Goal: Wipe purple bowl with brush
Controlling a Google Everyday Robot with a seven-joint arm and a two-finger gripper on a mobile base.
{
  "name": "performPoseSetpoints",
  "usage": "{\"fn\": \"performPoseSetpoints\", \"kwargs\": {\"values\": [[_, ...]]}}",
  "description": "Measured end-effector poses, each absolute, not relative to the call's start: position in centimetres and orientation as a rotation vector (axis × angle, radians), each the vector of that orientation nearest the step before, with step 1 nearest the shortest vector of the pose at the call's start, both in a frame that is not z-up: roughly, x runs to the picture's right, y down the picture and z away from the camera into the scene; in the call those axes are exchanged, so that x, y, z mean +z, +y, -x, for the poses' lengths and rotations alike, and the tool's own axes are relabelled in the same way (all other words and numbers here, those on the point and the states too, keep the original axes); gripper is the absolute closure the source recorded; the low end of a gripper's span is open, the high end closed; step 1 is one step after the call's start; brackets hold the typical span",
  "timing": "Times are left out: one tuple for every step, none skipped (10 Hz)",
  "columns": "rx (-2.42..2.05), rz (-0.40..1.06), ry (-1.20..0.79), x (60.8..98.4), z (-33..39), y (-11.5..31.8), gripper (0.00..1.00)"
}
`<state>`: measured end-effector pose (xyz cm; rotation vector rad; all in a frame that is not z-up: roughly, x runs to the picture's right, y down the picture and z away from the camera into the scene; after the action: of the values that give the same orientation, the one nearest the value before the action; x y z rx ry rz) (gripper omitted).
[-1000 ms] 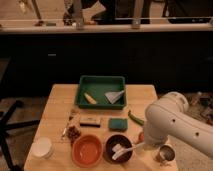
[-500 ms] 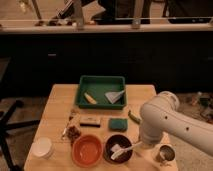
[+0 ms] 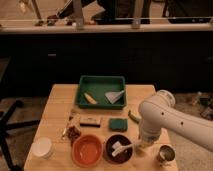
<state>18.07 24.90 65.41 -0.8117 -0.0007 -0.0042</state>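
Note:
The purple bowl (image 3: 119,150) sits at the table's front edge, right of the orange bowl (image 3: 87,150). The brush (image 3: 125,146) lies slanted across it, with its pale head inside the bowl at the left and its white handle running up to the right. My gripper (image 3: 142,142) is at the bowl's right rim, below the big white arm (image 3: 160,117), shut on the handle's end. The arm hides much of the gripper.
A green tray (image 3: 102,82) at the table's back holds a yellow piece and a grey piece. A flat block (image 3: 90,120), a green sponge (image 3: 118,123), a green chilli-shaped thing (image 3: 133,117), a white cup (image 3: 43,147) and a metal cup (image 3: 165,154) stand around.
The arm has swung a little to the left, over the table's right side. The brush head stays inside the purple bowl with only a slight shift.

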Motion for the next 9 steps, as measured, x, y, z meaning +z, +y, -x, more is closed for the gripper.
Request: {"fn": "performPoseSetpoints", "kwargs": {"values": [[-0.002, 0.817, 0.002, 65.5, -18.2, 25.0, 1.0], [0.004, 0.821, 0.007, 65.6, -18.4, 25.1, 1.0], [0.017, 0.825, 0.013, 65.7, -19.0, 25.1, 1.0], [0.026, 0.827, 0.018, 65.7, -19.3, 25.1, 1.0], [0.036, 0.828, 0.022, 65.7, -19.7, 25.1, 1.0], [0.045, 0.827, 0.028, 65.8, -20.0, 24.9, 1.0], [0.051, 0.825, 0.037, 66.0, -20.3, 24.7, 1.0], [0.048, 0.823, 0.044, 66.3, -20.1, 24.4, 1.0], [0.04, 0.82, 0.051, 66.5, -19.8, 24.2, 1.0]]}}
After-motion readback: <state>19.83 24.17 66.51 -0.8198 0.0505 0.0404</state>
